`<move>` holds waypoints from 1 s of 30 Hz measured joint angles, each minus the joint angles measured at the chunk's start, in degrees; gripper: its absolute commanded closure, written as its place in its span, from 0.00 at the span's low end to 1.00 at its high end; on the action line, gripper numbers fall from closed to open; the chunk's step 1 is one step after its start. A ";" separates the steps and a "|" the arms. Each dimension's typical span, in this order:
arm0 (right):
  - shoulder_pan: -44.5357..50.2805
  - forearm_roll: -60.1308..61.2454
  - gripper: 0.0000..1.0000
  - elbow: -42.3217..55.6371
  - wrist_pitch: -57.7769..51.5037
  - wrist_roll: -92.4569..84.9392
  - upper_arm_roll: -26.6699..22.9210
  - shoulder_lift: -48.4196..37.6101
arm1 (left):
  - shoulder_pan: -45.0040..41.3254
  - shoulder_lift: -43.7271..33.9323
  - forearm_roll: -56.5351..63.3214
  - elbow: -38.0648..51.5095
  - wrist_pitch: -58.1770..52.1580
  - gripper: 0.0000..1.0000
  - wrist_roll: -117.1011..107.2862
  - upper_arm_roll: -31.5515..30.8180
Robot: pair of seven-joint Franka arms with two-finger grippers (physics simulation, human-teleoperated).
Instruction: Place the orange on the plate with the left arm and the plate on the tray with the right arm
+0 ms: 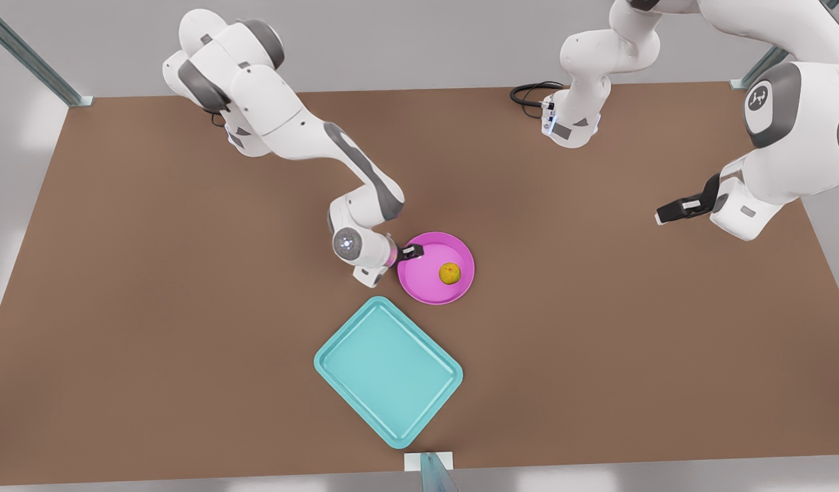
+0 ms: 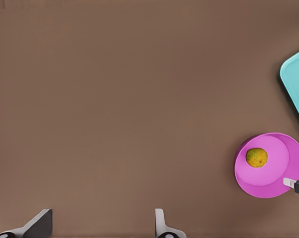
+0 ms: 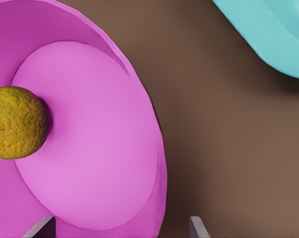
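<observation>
The orange (image 1: pixel 449 273) (image 2: pixel 257 157) (image 3: pixel 15 122) rests inside the magenta plate (image 1: pixel 426 280) (image 2: pixel 275 173) (image 3: pixel 89 139), which lies flat on the brown table. Just in front of it lies the teal tray (image 1: pixel 389 372) (image 2: pixel 298 82) (image 3: pixel 273 34), with nothing on it. My right gripper (image 1: pixel 409 251) (image 3: pixel 119 230) (image 2: pixel 298 184) is low at the plate's rim on the front view's left side, open, one finger over the dish and the other outside it. Far off at the front view's right, my left gripper (image 1: pixel 665 213) (image 2: pixel 99 228) hangs open above bare table, holding nothing.
A black cable (image 1: pixel 529 92) loops by an arm base at the back. Metal frame posts stand at the table's back corners, and a small bracket (image 1: pixel 430 465) sits at the front edge below the tray.
</observation>
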 measured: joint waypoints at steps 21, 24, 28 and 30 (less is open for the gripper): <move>0.03 0.49 0.79 3.58 -0.17 1.13 0.63 3.16 | -0.43 0.50 0.00 0.00 -0.01 0.00 2.40 -0.01; 0.01 0.42 0.79 4.59 -0.99 1.13 0.98 2.84 | -0.44 0.52 0.00 0.00 0.04 0.00 2.57 -0.01; -0.05 0.44 0.79 7.38 -2.93 1.17 1.07 2.64 | -0.43 0.39 0.00 0.00 0.02 0.00 2.74 -0.01; -0.31 0.56 0.79 9.60 -4.19 1.16 0.86 2.59 | -0.44 0.35 0.02 0.00 0.00 0.00 2.81 -0.01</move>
